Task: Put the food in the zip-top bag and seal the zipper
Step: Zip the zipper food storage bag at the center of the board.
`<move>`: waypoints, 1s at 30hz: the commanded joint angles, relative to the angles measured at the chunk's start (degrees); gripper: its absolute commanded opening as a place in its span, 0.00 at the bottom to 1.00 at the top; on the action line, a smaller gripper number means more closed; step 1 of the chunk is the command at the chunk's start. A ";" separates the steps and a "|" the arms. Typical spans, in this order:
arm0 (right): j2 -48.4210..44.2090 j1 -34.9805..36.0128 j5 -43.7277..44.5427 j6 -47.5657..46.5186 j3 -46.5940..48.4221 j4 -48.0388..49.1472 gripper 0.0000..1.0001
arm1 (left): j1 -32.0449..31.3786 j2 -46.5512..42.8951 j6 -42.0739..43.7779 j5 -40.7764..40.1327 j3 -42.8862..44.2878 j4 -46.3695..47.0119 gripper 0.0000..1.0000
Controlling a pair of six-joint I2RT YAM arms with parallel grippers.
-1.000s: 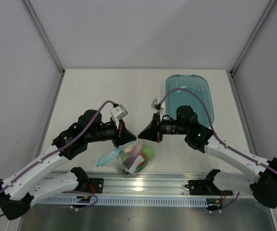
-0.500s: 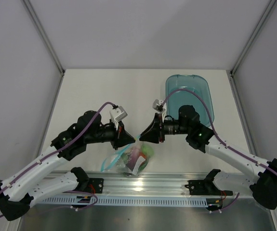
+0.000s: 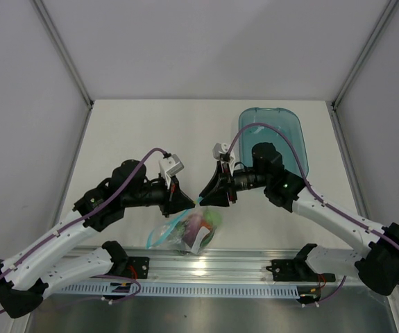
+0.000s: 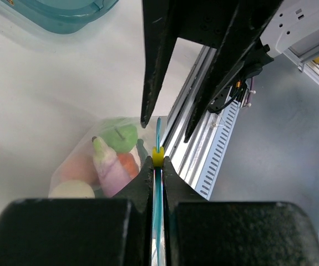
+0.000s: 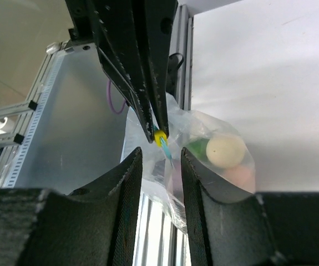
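Left wrist: left claw (image 4: 157, 166) clamped on thin light-blue zipper strip (image 4: 158, 130).
Right claw (image 5: 160, 158) apart, head-on; strip's end sits in its gap.

The zip-top bag (image 3: 185, 236) obstructs near centre; tray (image 3: 286, 119) obstructs far right.

No legible text, no numbers — white patch (image 3: 198, 241) on zip-top bag (image 3: 166, 229) unreadable

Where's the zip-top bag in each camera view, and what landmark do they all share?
Top external: zip-top bag low centre, just above the metal rail.
Left wrist: bag lower left, beside the left claw, shut on its zipper.
Right wrist: bag centre right, past the open right claw.
Shared landmark: the metal rail beside the bag.
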 commanded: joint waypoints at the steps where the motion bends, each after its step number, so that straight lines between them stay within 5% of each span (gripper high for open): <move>1: 2.42 -0.15 -3.82 -2.23 3.25 -1.09 0.37 | -0.17 -0.51 -0.88 1.51 0.55 0.49 0.01; 19: 8.05 1.95 -9.02 -3.81 6.59 -2.50 0.20 | -0.26 0.19 -0.44 2.12 0.46 1.19 0.01; 24: 9.37 2.75 -9.02 -5.14 8.00 -5.40 0.00 | -0.08 0.02 -0.44 2.12 0.64 1.02 0.01; 30: 9.64 2.57 -8.32 -5.74 8.09 -6.72 0.00 | -0.08 -0.07 -0.44 2.03 0.46 0.75 0.01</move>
